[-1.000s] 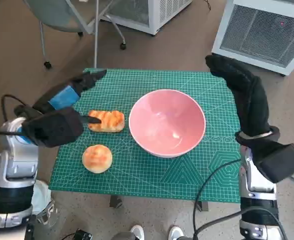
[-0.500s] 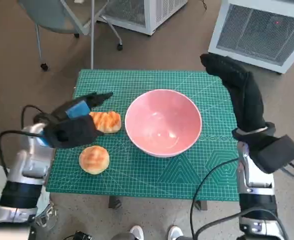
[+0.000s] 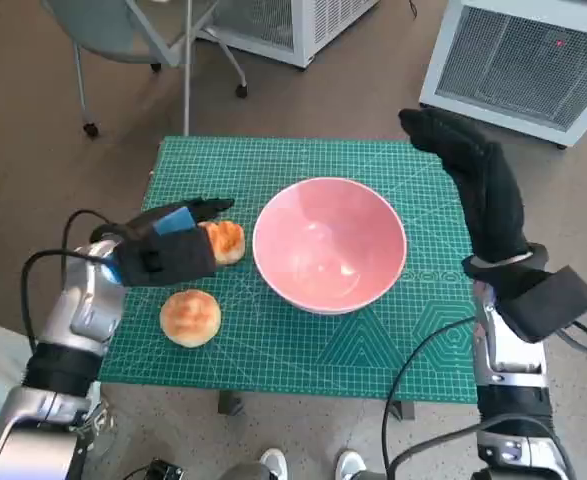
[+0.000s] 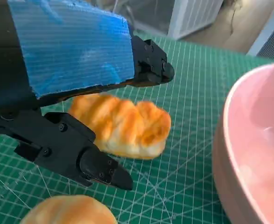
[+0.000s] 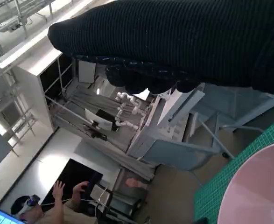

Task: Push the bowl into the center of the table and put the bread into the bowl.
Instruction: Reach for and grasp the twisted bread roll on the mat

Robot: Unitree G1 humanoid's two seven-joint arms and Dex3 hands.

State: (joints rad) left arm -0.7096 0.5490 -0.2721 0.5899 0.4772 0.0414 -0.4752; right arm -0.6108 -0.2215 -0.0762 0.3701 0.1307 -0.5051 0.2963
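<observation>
Between the spread fingers of the left hand [image 3: 168,250] lies the bread [image 3: 224,241], not yet gripped

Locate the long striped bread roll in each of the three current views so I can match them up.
Head view: the long bread roll lies left of the pink bowl, partly covered by the left hand.
Left wrist view: the roll sits mid-picture between the left hand's fingers, not visibly gripped.
Right wrist view: not in it.
Shared landmark: the pink bowl's rim, in all three.
</observation>
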